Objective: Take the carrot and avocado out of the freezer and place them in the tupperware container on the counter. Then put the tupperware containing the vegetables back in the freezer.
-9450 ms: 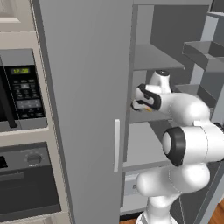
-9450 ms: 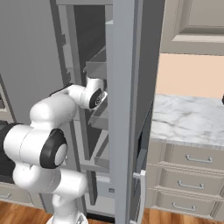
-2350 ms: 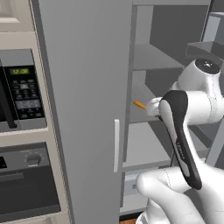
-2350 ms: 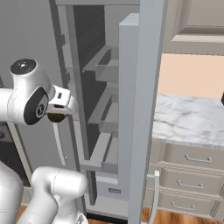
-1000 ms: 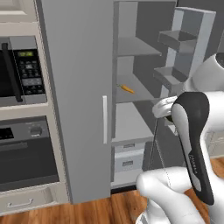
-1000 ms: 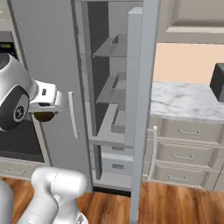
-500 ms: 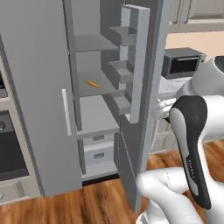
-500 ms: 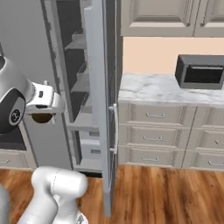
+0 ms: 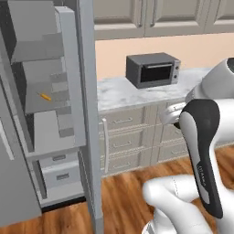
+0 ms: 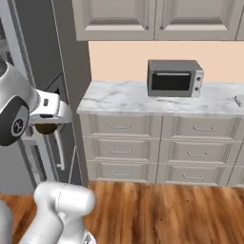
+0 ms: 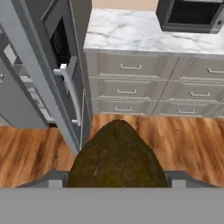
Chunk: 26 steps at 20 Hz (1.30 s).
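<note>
Moved: base has swung right off the freezer (image 9: 68, 91); counter (image 10: 143, 97) and toaster oven (image 10: 174, 77) now dead ahead, whole view shifted with it.
Grip: gripper (image 10: 46, 126) clamped on avocado (image 11: 116, 157), jaws wide because the lump is about as broad as the hand.
Carry: held low and close to the body, probably for stable transit.
Carrot (image 9: 44, 96): lying on freezer shelf, door left open for return trip.
Tub: cannot tell where.

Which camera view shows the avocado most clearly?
The hand view: the avocado is large and close, between the gripper's fingers. The right base view shows it as a small dark lump under the hand. In the left base view I cannot make it out.
</note>
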### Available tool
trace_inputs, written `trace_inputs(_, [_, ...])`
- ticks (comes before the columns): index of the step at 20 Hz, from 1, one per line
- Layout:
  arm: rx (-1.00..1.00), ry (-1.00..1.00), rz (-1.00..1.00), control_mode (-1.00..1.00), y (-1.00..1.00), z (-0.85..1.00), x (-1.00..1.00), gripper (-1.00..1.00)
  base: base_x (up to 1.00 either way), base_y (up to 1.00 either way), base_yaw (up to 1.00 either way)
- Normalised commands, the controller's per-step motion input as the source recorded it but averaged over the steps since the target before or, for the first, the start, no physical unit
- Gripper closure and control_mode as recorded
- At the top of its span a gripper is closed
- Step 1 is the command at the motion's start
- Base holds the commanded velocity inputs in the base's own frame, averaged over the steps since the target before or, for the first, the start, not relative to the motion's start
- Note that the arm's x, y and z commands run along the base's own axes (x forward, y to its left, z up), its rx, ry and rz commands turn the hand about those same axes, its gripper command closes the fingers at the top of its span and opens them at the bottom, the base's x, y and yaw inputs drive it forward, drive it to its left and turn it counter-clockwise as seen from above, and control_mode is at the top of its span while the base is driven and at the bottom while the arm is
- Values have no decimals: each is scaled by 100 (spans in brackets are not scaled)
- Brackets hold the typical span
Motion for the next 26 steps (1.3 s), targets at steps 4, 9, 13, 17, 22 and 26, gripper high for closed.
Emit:
trace_inputs(4, [0,0,0,100,0,0,0,100,100,-100,0])
trace_inputs(9, [0,0,0,100,0,0,0,100,100,-100,0])
trace_inputs(13, [0,0,0,100,0,0,0,100,96,-100,0])
trace_inputs(17, [0,0,0,100,0,0,0,100,80,-100,0])
trace_inputs(22, [0,0,0,100,0,0,0,100,39,-100,0])
trace_inputs(26, [0,0,0,100,0,0,0,100,33,-100,0])
